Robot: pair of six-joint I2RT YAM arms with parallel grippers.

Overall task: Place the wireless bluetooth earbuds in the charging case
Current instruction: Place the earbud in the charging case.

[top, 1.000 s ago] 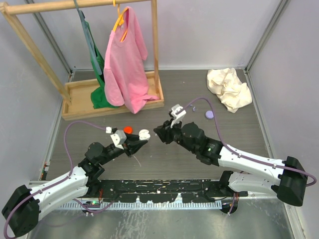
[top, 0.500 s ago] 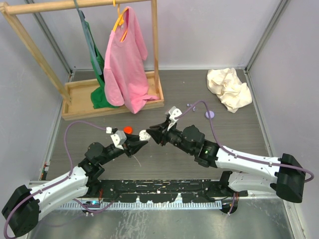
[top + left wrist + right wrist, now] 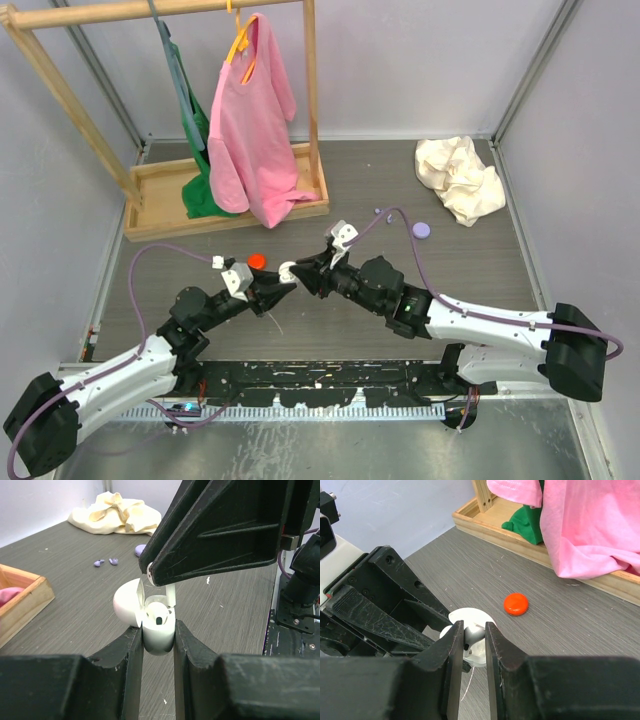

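- White plastic in both claws, tip to tip near the middle of the counter (image 3: 340, 190).
- Clamps the charging case (image 3: 159, 636) low on its body with the left claw (image 3: 158, 630), one finger pressed to each side.
- Holds that case upright, with its lid (image 3: 127, 602) swung open and leaning back to one side.
- Pinches a white earbud (image 3: 171, 596) in the right claw (image 3: 470, 632), fingers closed on the head and stem pointing down.
- Brings the stem's lower end to the open mouth of the case, at the rim or just inside; cannot tell whether it touches.
- Shows a rounded white shape with a dark spot in the case mouth beside the stem; cannot tell whether seated bud or bare socket.
- Reaches in with the left arm from the left and the right arm from the right, as seen from overhead.
- Just beyond the claws, flat on the counter and apart from both: a red round case (image 3: 515, 603).
- Further off on the right half: a lilac round case (image 3: 421, 230), and near it two lilac buds (image 3: 99, 563) lying loose, well apart from the claws.
- Crumpled in the far right corner: a cream cloth (image 3: 460, 178).
- At the far left: a wooden rack (image 3: 60, 95) hung with a pink shirt (image 3: 250, 120) and a green garment (image 3: 200, 160), both draping down to the rack's tray base.
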